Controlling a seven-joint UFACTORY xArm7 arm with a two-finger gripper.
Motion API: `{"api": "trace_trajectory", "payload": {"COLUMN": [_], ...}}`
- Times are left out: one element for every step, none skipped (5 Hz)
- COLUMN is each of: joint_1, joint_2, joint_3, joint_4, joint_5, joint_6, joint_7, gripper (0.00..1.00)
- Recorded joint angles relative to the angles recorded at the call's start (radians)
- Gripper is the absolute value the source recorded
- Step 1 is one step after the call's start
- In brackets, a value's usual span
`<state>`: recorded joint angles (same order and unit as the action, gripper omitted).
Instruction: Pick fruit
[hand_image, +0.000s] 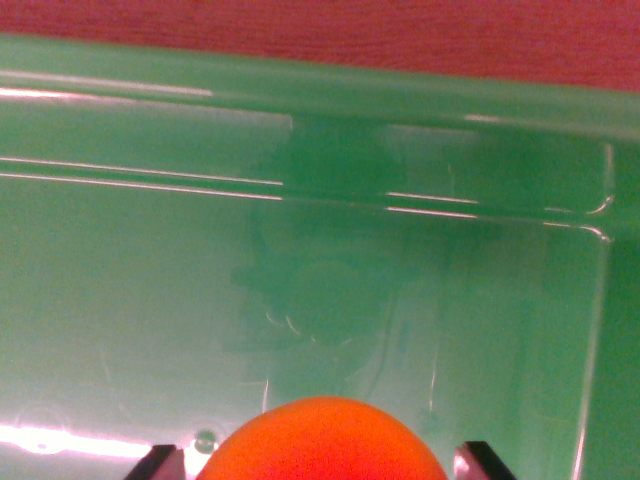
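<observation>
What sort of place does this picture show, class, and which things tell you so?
Probably a tabletop test setup rather than a kitchen: a green plastic bin fills the view, a red surface lies beyond its rim, and an orange fruit sits between two dark fingers.

— How many fruits do you count?
— One, a single orange.
— And containers?
— One green bin, nothing more in it that shows.
— Gripper fingers?
— Two dark fingertips, one on each side of the orange.
</observation>
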<state>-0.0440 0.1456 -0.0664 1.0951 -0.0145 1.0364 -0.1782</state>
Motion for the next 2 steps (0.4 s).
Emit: {"api": "trace_trajectory", "payload": {"joint_1": [0.0005,0.0005], "joint_2": [-0.015,-0.015], "joint_3": [0.000,0.000], "joint_4": [0.032,0.032], "joint_5": [-0.0008,-0.0008], "joint_6": [0.046,0.046], "joint_7": [0.000,0.000], "gripper": [1.00,1.00]}}
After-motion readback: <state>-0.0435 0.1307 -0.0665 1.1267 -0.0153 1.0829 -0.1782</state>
